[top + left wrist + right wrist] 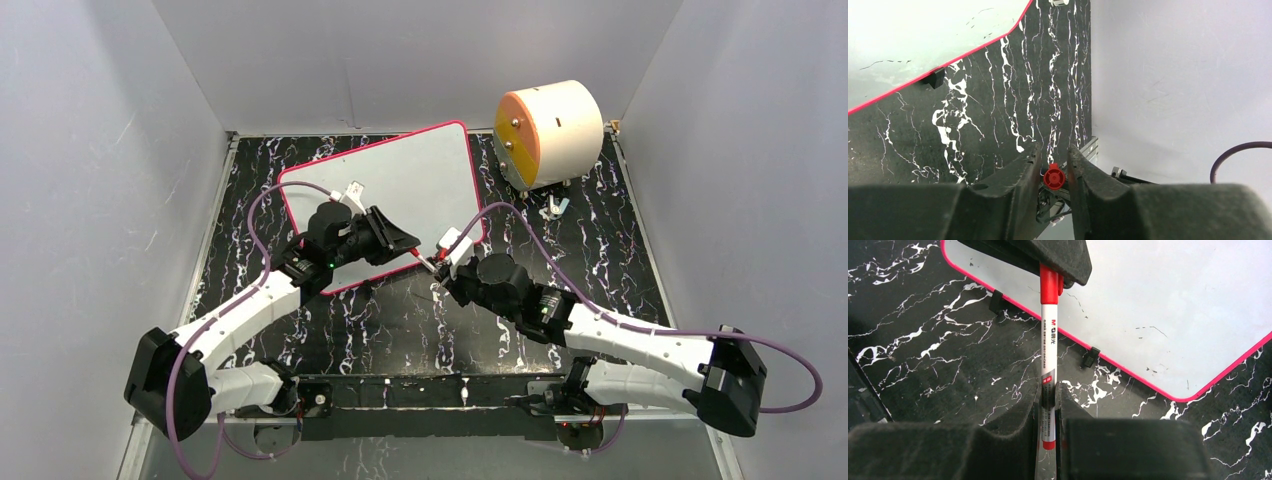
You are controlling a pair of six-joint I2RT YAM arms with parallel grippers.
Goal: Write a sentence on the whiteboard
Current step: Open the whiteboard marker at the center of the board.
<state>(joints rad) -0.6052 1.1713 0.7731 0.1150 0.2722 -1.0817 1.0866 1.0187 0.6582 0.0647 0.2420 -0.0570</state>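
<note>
Right gripper [1049, 395] pinching marker [1049, 355] barrel | left gripper [1054, 152] pressed around red cap [1054, 177], contact seemingly made | marker just off whiteboard [420, 170] at its 5 o'clock edge | whiteboard flat, 10 to 11 o'clock of table [400, 320] centre

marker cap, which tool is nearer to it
Left. The left tool has the marker cap between its fingers; the right tool grips the marker by its barrel, at the end away from the cap.
</note>
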